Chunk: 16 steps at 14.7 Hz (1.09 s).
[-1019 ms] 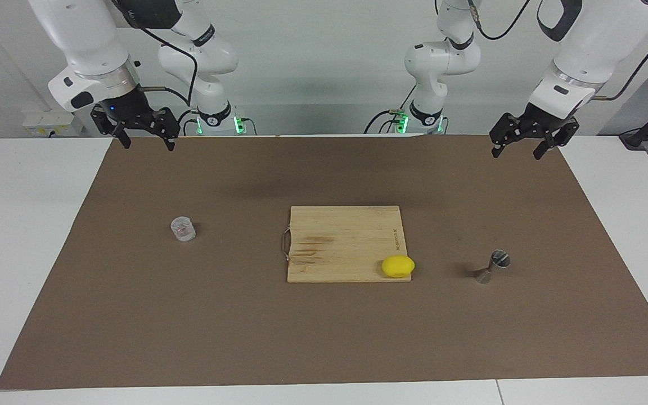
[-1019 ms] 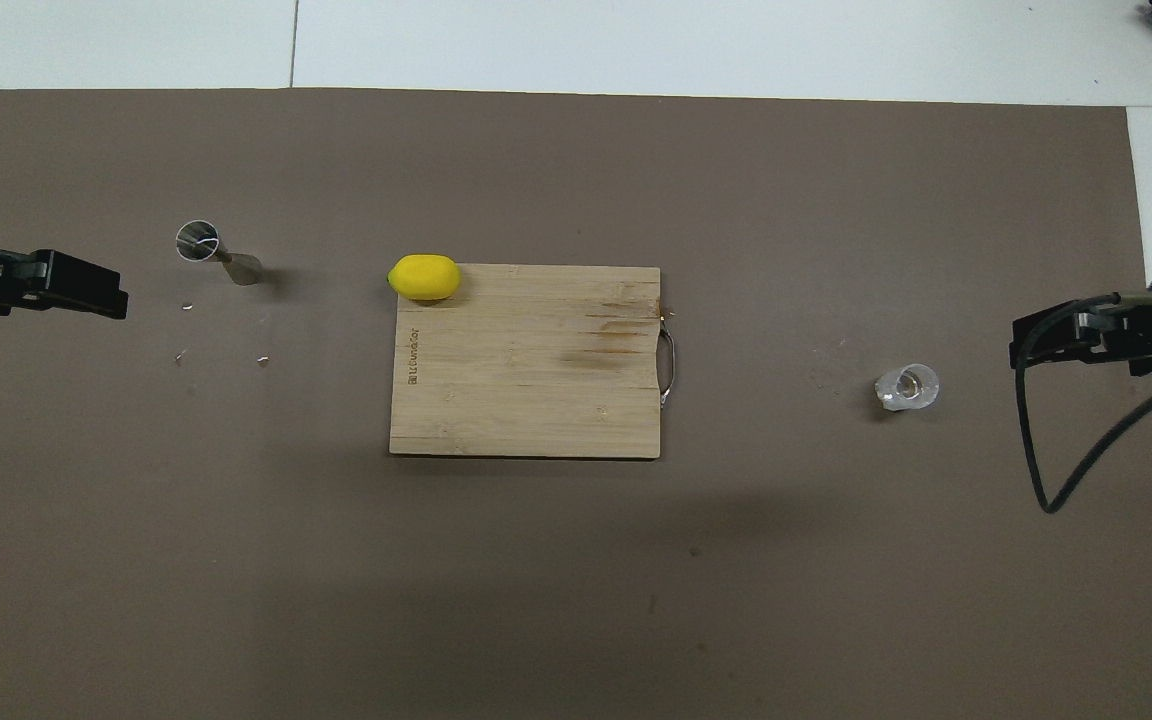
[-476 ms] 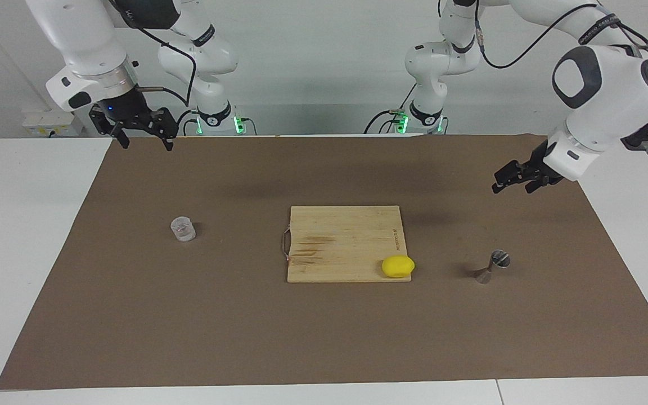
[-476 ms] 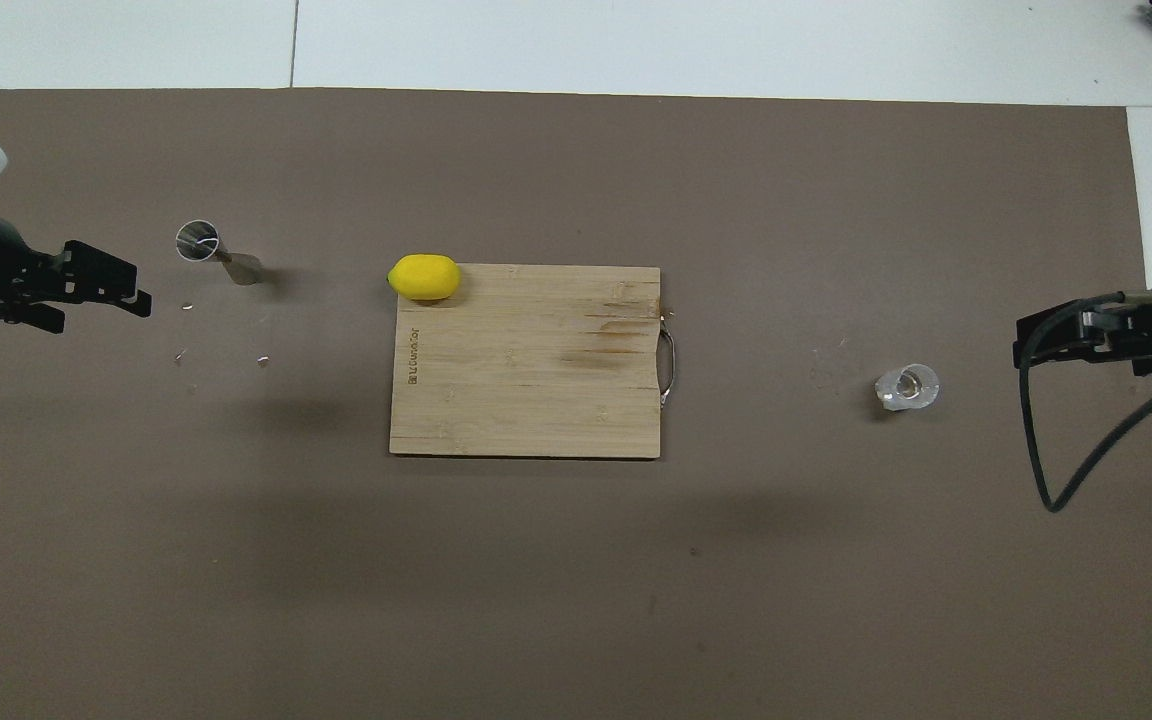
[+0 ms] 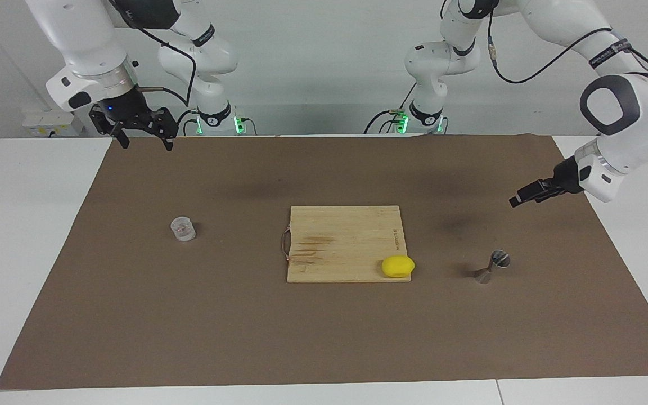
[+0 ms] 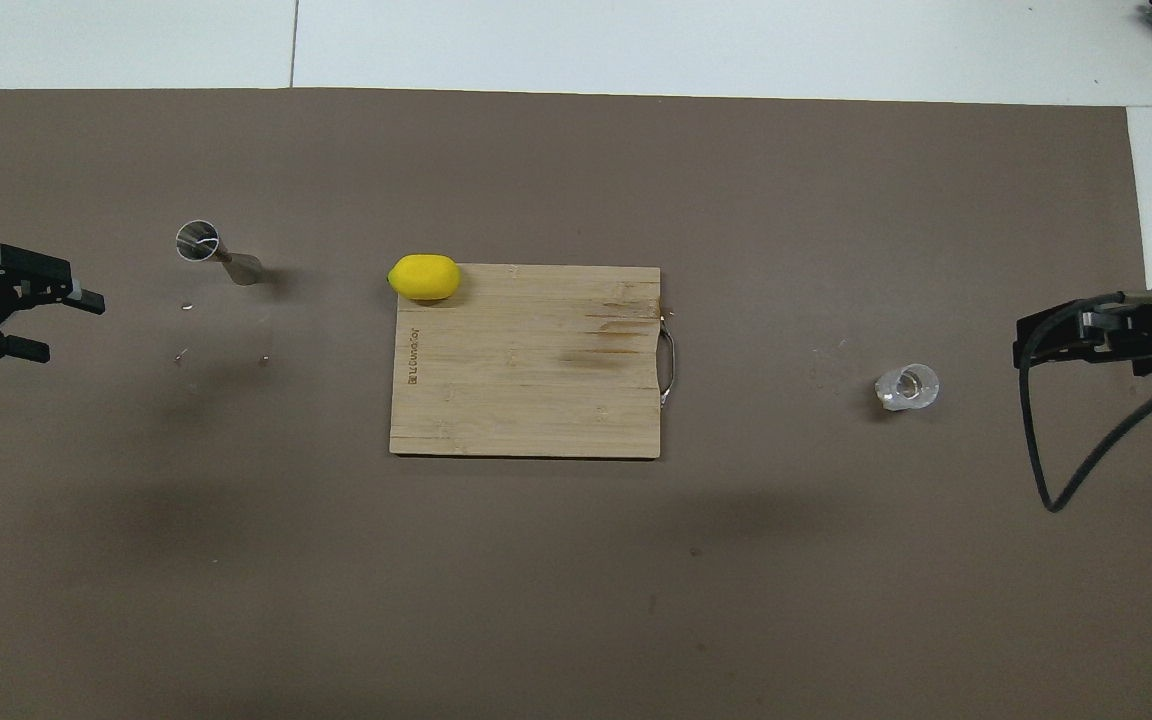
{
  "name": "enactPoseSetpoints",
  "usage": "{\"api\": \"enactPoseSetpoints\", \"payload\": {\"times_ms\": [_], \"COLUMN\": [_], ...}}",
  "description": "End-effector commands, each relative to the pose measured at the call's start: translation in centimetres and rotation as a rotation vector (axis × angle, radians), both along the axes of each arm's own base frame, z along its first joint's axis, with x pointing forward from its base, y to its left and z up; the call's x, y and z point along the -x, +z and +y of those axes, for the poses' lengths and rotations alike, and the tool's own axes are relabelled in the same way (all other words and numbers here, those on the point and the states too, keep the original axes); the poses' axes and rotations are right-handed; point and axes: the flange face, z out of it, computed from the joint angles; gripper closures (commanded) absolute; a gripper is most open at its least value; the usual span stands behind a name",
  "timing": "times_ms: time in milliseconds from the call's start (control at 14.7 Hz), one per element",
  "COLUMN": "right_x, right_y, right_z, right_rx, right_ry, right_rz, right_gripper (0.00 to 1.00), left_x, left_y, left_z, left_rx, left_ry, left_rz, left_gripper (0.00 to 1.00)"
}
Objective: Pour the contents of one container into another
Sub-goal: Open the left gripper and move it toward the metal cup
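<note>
I see a white table (image 5: 31, 236) (image 6: 636, 40) with a brown mat (image 5: 189, 326) (image 6: 536, 600) spread over most of it. On the mat, mid-table: a wooden cutting board (image 5: 341, 239) (image 6: 526, 370), with a lemon (image 5: 397, 266) (image 6: 424, 277) resting on the board's corner farthest from the robots, toward the left arm's end. Glass cup (image 5: 183, 229) (image 6: 907, 387) upright toward the right arm's end. Metal jigger (image 5: 491, 266) (image 6: 218, 255) toward the left arm's end, with a few pale specks (image 6: 187, 306) on the mat near it.
</note>
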Motion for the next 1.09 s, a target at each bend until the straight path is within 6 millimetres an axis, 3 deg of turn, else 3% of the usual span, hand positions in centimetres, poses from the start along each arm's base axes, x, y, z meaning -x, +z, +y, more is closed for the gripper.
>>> {"api": "enactPoseSetpoints", "payload": {"times_ms": [0, 136, 340, 680, 1019], "right_x": [0.6, 0.6, 0.6, 0.6, 0.7], "right_y": [0.4, 0.4, 0.4, 0.4, 0.4], "right_z": [-0.3, -0.3, -0.3, -0.3, -0.4], "right_rx": [-0.014, -0.014, -0.014, -0.014, -0.014], "right_ry": [0.003, 0.003, 0.003, 0.003, 0.003], "right_rz": [0.005, 0.003, 0.005, 0.005, 0.007], "right_gripper": [0.0, 0.0, 0.0, 0.0, 0.0], "left_x": [0.7, 1.7, 1.3, 2.5, 2.5], "left_y": [-2.3, -4.2, -5.9, -9.5, -10.7], "left_z": [1.9, 2.5, 2.5, 1.9, 0.9], "left_rx": [0.085, 0.138, 0.193, 0.478, 0.649], "left_ry": [0.225, 0.376, 0.67, 1.116, 1.281], "left_rz": [0.088, 0.16, 0.273, 0.48, 0.547], "left_gripper": [0.0, 0.0, 0.0, 0.0, 0.0]}}
